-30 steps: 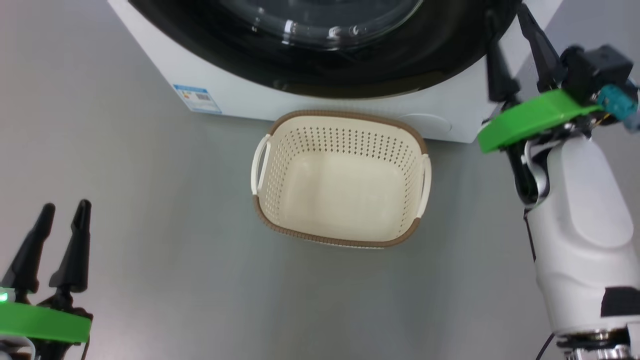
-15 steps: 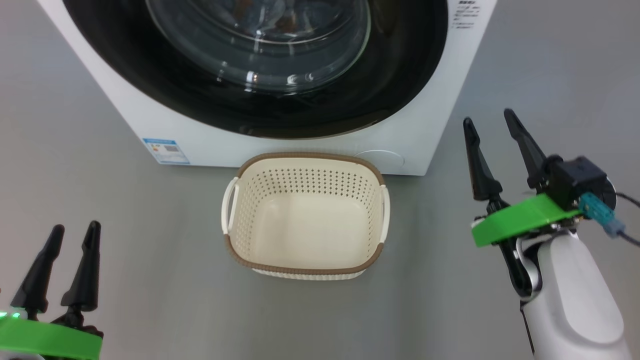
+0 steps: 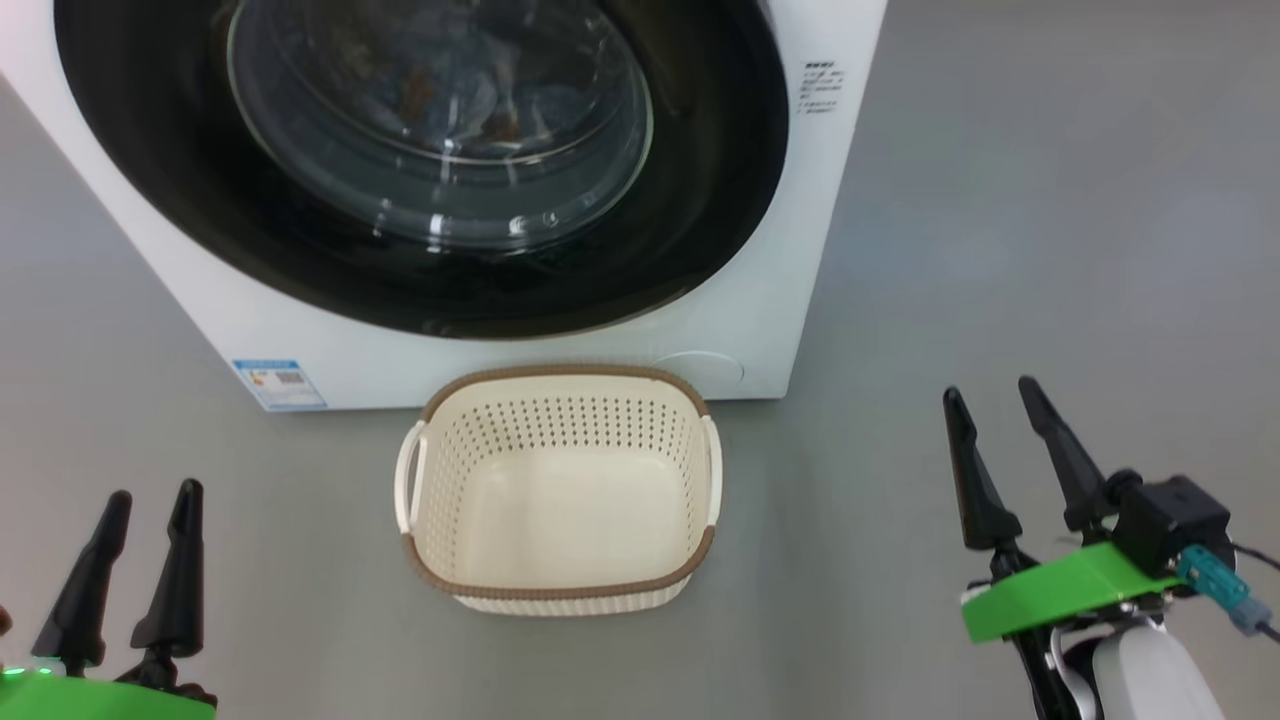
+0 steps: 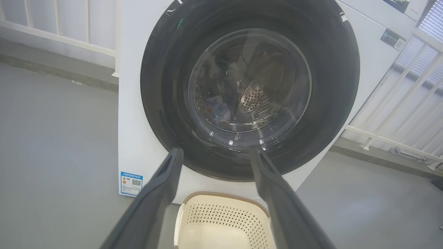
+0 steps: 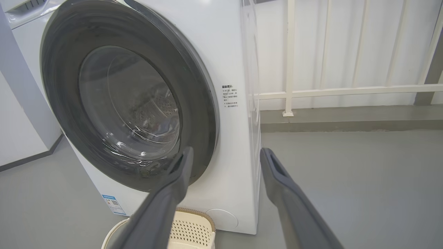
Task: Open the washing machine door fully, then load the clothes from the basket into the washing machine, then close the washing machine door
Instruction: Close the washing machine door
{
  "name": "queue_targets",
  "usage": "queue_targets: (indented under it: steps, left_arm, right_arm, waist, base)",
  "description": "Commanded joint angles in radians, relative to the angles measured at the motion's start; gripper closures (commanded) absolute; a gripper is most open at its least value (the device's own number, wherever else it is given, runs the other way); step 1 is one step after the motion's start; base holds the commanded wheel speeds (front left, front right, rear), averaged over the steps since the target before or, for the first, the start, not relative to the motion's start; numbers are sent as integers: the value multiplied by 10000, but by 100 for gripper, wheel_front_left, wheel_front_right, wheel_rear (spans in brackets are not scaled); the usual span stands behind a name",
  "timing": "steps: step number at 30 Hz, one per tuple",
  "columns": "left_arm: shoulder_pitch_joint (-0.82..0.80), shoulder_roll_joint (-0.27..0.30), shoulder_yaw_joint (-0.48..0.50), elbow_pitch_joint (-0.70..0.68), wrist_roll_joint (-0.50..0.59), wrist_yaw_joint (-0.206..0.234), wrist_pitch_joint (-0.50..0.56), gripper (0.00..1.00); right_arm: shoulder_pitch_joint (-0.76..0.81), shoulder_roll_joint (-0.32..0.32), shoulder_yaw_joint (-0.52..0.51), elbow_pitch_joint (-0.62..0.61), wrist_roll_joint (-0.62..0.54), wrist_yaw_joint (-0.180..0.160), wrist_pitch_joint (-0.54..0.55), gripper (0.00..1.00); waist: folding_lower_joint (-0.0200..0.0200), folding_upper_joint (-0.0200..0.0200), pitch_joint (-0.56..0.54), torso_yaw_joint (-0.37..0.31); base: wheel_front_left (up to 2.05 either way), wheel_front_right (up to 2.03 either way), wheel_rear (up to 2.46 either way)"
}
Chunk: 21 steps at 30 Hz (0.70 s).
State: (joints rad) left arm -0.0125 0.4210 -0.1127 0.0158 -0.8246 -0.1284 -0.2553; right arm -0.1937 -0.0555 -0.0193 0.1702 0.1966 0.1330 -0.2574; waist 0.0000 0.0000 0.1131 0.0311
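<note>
The washing machine [image 3: 790,250] stands ahead of me, and its glossy black washing machine door [image 3: 700,200] lies flush against the front, shut. Through the glass bowl I make out the clothes [image 4: 216,110] as blue and orange patches in the steel drum. On the floor right in front of the washer sits the cream basket [image 3: 560,590], with nothing in it. My left gripper [image 3: 153,492] hangs open at the lower left, well short of the basket. My right gripper [image 3: 989,389] is open at the lower right, off the washer's right corner. Its fingers [image 5: 180,180] hold nothing.
A blue label [image 3: 278,383] marks the washer's lower left front. A white railing [image 5: 346,91] runs behind and beside the machine. Another white unit [image 5: 17,121] stands to its left. Grey floor [image 3: 1000,200] stretches to the right.
The head camera has tilted up, so more of the door shows. My right gripper has drawn back from the door's right edge to the lower right. The left arm has shifted only a little.
</note>
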Motion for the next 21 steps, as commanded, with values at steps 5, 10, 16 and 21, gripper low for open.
queue_targets:
  steps: [5, 10, 16, 21]
  left_arm:
    - [-56, 122, 553, -165, 267, -23, -65, 0]
    - [31, -48, 562, -77, 387, -23, -65, 0]
    - [129, -222, 612, -34, 488, -23, -65, 0]
    - [186, -298, 617, -67, 534, -23, -65, 0]
  right_arm:
    - [549, 53, 224, -448, 179, -23, -44, 0]
    - [991, 53, 247, -580, 96, -23, -44, 0]
    - [1397, 53, 337, -739, 78, -23, -44, 0]
    - [1485, 53, 379, -748, 160, -23, -44, 0]
  waist:
    - [0, 0, -427, -232]
    - [0, 0, -647, -262]
    - [0, 0, -785, -281]
    - [0, 0, -861, -298]
  base:
    - [0, 0, 0]
    - [0, 0, 0]
    - [0, 0, 0]
    - [0, 0, 0]
